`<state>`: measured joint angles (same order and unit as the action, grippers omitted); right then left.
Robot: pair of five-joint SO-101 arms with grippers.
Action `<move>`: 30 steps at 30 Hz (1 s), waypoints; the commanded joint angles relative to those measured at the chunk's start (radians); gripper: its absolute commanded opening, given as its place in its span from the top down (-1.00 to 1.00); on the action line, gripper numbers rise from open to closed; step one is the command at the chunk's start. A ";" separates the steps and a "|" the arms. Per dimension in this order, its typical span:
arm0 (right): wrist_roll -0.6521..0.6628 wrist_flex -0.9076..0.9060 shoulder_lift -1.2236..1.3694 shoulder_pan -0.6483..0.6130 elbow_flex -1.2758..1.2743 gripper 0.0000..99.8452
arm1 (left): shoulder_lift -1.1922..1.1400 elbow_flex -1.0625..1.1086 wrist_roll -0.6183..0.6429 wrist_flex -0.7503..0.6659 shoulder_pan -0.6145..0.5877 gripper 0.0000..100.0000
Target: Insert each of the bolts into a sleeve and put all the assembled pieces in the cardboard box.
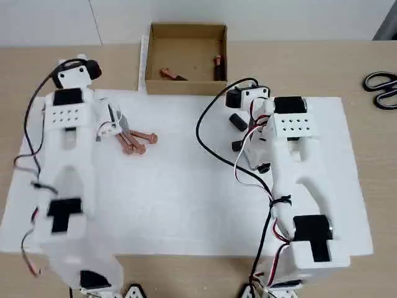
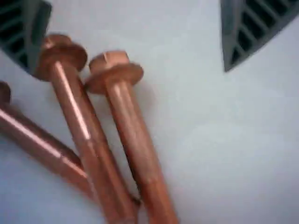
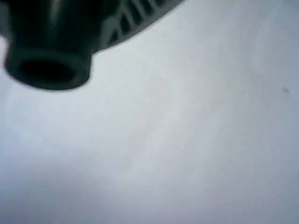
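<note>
Left claw [image 1: 115, 128] hangs wide open over the copper bolts [image 1: 138, 141] at nine o'clock. Right claw [image 3: 60, 46] grips a black sleeve [image 3: 46, 70]. Next, I'd say: pinch one bolt.

Table [image 1: 372, 155]: pale wood-grain top, largely covered by a white sheet [image 1: 186, 198]. Scissors [image 1: 381, 89]: black-handled, laid at the right edge. White wall [image 1: 279, 18]: seen behind.

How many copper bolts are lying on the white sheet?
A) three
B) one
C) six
A: three copper bolts lie close together on the white sheet, and the left wrist view shows all three side by side.
</note>
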<state>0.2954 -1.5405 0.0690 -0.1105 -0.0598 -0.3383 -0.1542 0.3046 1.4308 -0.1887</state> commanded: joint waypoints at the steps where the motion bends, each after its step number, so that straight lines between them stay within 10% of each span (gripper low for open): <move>1: -0.014 -0.005 -0.010 0.004 0.044 0.99 | -0.115 -0.116 0.025 0.003 0.017 0.51; 17: -0.014 -0.001 -0.010 0.004 0.044 0.99 | -0.328 -0.236 0.025 0.017 0.037 0.79; 30: -0.014 0.001 -0.010 0.004 0.044 0.99 | -0.328 -0.522 0.018 0.298 0.037 0.92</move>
<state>0.2938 -1.5405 0.0690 -0.1120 -0.0598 -0.6820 -0.6007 0.3261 1.6840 -0.1534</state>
